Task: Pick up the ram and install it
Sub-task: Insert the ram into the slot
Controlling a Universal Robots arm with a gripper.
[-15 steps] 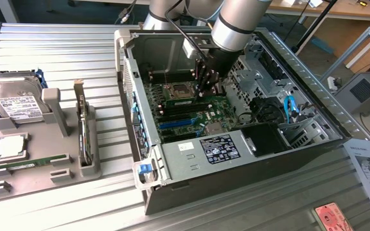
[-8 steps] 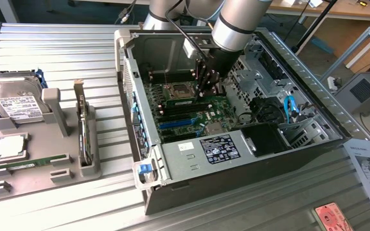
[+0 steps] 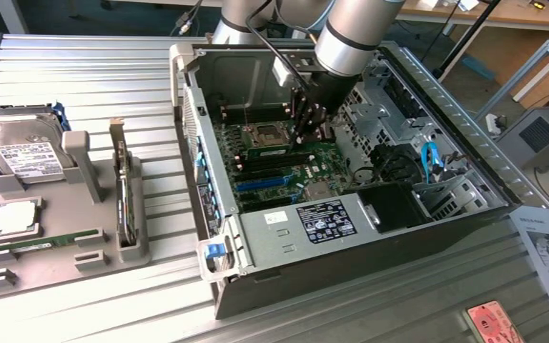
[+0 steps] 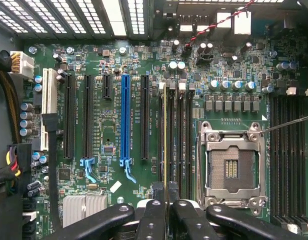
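Note:
The ram (image 4: 165, 140) shows edge-on as a thin yellow-green line, standing along one of the black memory slots of the green motherboard (image 4: 114, 65). It sits between the long black slots and the open silver processor socket (image 4: 233, 170). My gripper (image 4: 165, 201) is shut on the ram's near end, its black fingers (image 4: 153, 212) pressed to both sides. In the exterior view my gripper (image 3: 305, 136) reaches down inside the open computer case (image 3: 284, 236), just beside the processor socket (image 3: 265, 133).
A blue slot (image 4: 125, 120) and black card slots lie beside the memory slots. Cables (image 4: 9, 145) bunch at the board's edge. Outside the case, a grey tray (image 3: 55, 271) holds a hard drive (image 3: 22, 153), a silver processor (image 3: 15, 216), a flat green stick (image 3: 46, 241) and an upright card (image 3: 122, 189).

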